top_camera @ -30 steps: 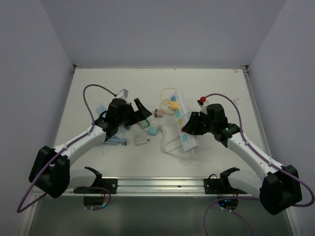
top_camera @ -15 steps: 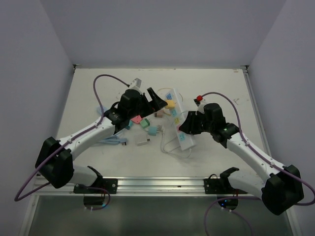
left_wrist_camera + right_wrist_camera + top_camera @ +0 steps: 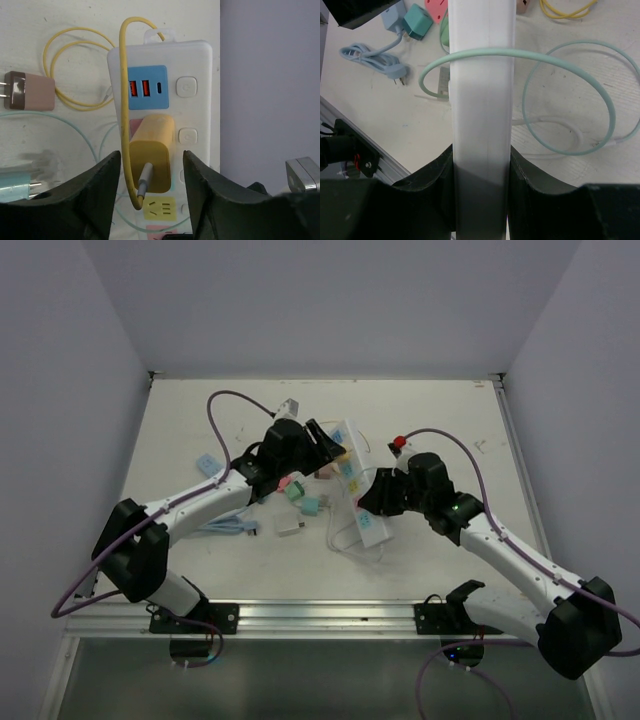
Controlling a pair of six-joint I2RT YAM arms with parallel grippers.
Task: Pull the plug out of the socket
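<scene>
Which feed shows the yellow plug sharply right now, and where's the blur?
Left wrist view: yellow plug crisp, well lit; only the left hand's fingers are dark and soft. Right wrist view: power strip blurs and greys near the lens. Top view: plug tiny.

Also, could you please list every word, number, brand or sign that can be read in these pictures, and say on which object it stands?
No word, number or brand can be read anywhere.
power strip: its buttons carry a faint mark, too pale to read.
blue USB panel: no print visible.
yellow plug and pink adapter: no print visible.
Top view: everything is too small to read.
</scene>
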